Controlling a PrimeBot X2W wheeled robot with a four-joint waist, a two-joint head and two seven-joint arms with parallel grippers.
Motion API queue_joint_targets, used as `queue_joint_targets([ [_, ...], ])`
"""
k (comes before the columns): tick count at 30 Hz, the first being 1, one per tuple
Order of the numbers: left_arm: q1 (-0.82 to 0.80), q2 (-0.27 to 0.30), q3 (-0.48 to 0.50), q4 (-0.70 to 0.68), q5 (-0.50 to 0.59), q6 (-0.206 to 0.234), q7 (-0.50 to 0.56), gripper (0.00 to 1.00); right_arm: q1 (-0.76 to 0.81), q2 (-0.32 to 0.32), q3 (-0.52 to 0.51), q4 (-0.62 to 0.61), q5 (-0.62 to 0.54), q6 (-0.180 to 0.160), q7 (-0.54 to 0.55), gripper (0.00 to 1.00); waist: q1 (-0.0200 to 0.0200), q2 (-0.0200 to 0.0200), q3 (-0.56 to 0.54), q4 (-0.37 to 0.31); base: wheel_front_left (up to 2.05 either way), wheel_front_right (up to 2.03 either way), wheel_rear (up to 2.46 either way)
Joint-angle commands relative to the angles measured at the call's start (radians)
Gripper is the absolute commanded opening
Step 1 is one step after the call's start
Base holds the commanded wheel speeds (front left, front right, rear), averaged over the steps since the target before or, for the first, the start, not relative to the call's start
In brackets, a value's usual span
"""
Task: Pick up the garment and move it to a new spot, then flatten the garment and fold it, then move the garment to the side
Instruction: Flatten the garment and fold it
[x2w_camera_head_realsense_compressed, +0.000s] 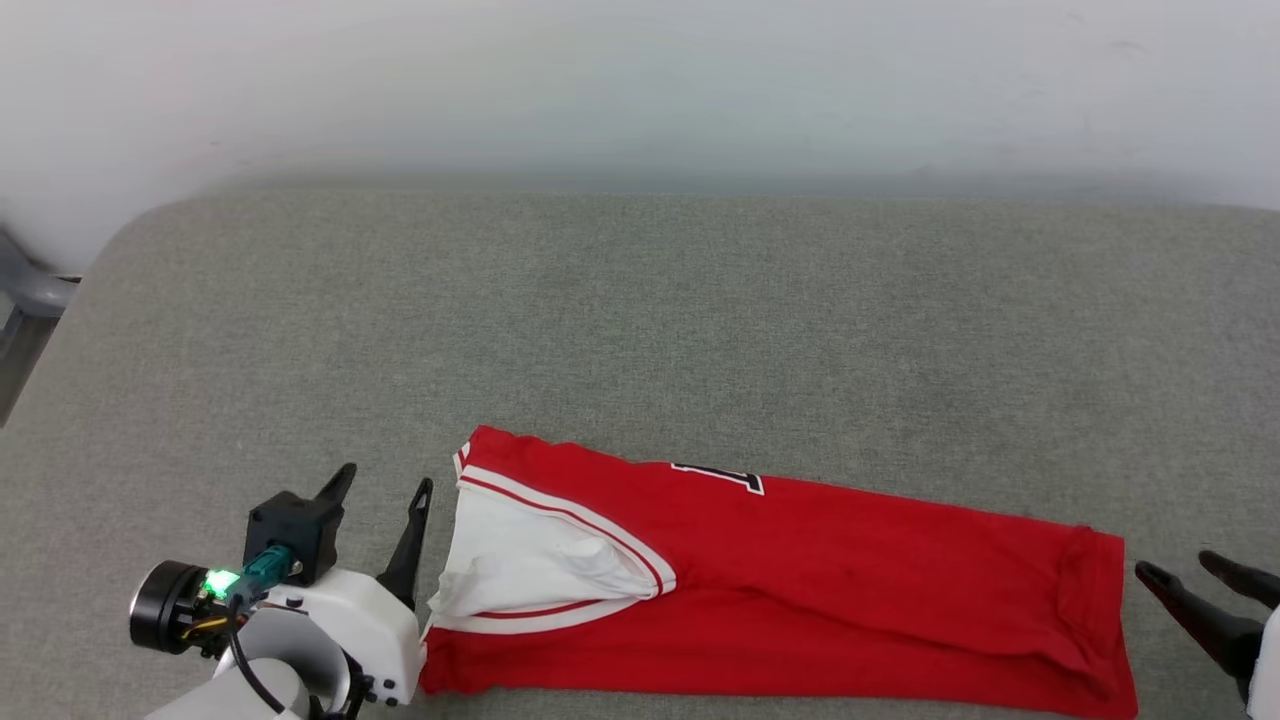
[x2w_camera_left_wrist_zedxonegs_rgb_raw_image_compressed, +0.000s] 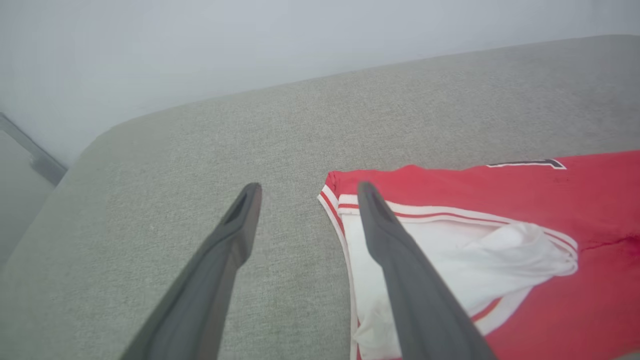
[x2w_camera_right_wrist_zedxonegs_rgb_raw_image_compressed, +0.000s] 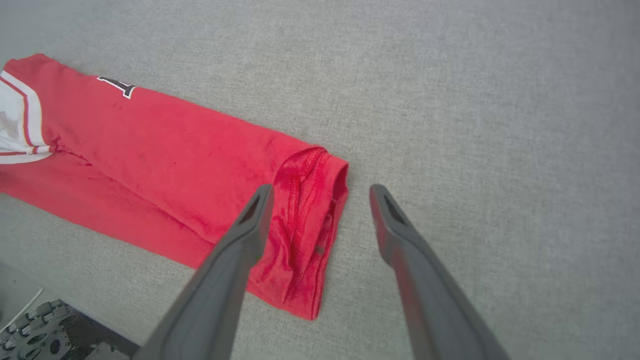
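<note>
The red garment (x2w_camera_head_realsense_compressed: 820, 580) lies folded into a long strip near the front edge of the grey surface, its white sleeve (x2w_camera_head_realsense_compressed: 520, 570) with striped trim on top at the left end. A bit of black numeral (x2w_camera_head_realsense_compressed: 725, 477) peeks out along the far fold. My left gripper (x2w_camera_head_realsense_compressed: 385, 485) stands open just left of the sleeve end, holding nothing; in the left wrist view my left gripper (x2w_camera_left_wrist_zedxonegs_rgb_raw_image_compressed: 305, 192) has one finger over the sleeve (x2w_camera_left_wrist_zedxonegs_rgb_raw_image_compressed: 500, 260). At the garment's hem end (x2w_camera_right_wrist_zedxonegs_rgb_raw_image_compressed: 310, 220), my right gripper (x2w_camera_right_wrist_zedxonegs_rgb_raw_image_compressed: 320, 192) is open and empty, as the right gripper (x2w_camera_head_realsense_compressed: 1190, 570) also appears in the head view.
The grey padded surface (x2w_camera_head_realsense_compressed: 640, 320) stretches wide behind the garment, up to a white wall (x2w_camera_head_realsense_compressed: 640, 80). Its rounded left corner drops off near a grey frame (x2w_camera_head_realsense_compressed: 25, 300). The front edge runs clear of the garment.
</note>
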Motion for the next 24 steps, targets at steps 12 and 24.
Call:
queue_joint_targets([
  [12,0.185,-0.140,0.331,-0.054,0.289,0.044,-0.007,1.00,-0.006,0.034,-0.036,0.108,0.097,0.000,0.171,1.00,0.0001,-0.0001,0.046,0.051,0.00,0.00,0.00],
  [24,0.356,-0.331,0.620,-0.063,0.532,-0.029,-0.007,1.00,-0.077,0.110,0.076,0.222,0.104,0.000,0.172,1.00,0.0001,-0.0001,0.075,0.078,0.00,0.00,0.00],
])
